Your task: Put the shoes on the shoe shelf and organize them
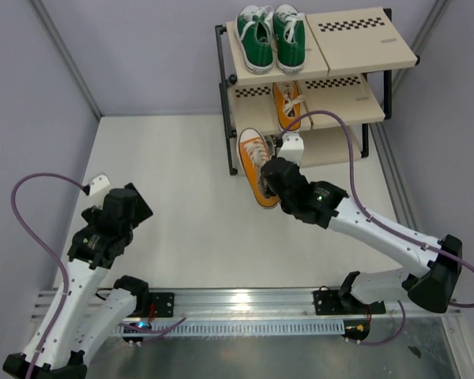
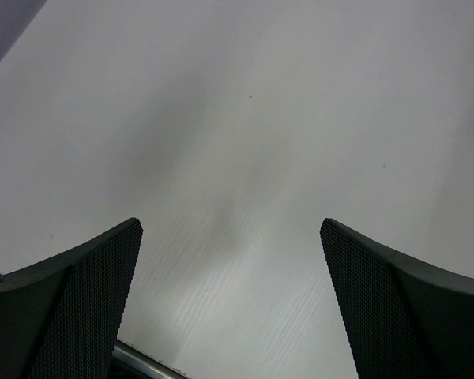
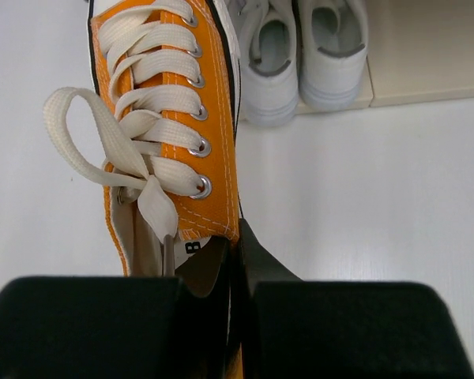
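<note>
Shoes: the green pair [image 1: 271,35] sits side by side on the left of the top tier, one orange shoe [image 1: 287,103] is on the middle tier, and the white pair [image 3: 268,79] is on the bottom tier. A second orange shoe [image 3: 170,118] is off the shelf, just in front of its left end.
Left hand [image 2: 229,237]: spread wide with nothing in it, over bare tabletop [image 1: 166,197], well apart from the shelf.
Second orange shoe, attitude: toe towards the shelf, laces up. Its sole is clear of the tabletop.
Right hand [image 3: 235,272]: pinched almost closed on the rear rim of the second orange shoe.
Shoe shelf [image 1: 363,39]: the right half of the top tier is bare board, and the middle tier has free board on either side of the lone orange shoe.
Step in hand: judged to be bringing the second orange shoe to join its mate, with the other pairs already placed.
Next move: judged to call for raising the shoe to middle-tier height, entering toe first under the top board, setting it parallel beside its mate, then releasing. The loose lace loop may snag.
</note>
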Robot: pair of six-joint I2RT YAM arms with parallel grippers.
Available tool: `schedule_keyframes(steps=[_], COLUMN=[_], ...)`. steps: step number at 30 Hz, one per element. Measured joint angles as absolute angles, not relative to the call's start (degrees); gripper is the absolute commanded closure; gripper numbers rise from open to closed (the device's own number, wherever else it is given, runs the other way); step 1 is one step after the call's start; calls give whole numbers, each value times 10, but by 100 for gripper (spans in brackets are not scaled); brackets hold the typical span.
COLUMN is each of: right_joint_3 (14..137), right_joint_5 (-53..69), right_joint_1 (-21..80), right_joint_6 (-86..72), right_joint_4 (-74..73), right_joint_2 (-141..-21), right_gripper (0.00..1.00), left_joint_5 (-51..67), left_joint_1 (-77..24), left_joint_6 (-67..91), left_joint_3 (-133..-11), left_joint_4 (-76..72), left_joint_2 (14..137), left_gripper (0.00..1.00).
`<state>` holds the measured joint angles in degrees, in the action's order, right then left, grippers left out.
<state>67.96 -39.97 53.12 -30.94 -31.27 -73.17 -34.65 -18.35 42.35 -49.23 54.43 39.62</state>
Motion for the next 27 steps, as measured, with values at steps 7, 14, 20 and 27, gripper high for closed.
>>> schedule_keyframes(steps=[7,14,20,27], right_joint_3=[757,829,861,880], right_joint_5=[-397,-376,-356,-328], right_joint_1=[490,426,388,373], right_joint_6=[-265,-232,-209,-191], right_joint_4=[-289,-257,-238,-236], right_joint_2=[-736,-789,-852,-890], right_gripper=[97,97,97,97], left_joint_5=[-347,-346,-346,-343], left_joint_1=[-183,-183,-183,-183], left_joint_6=[419,418,417,415], left_joint_3=[-489,-488,-488,-487], left_joint_4=[543,543,542,538], left_joint_2=[396,396,396,396], left_gripper=[1,1,1,1])
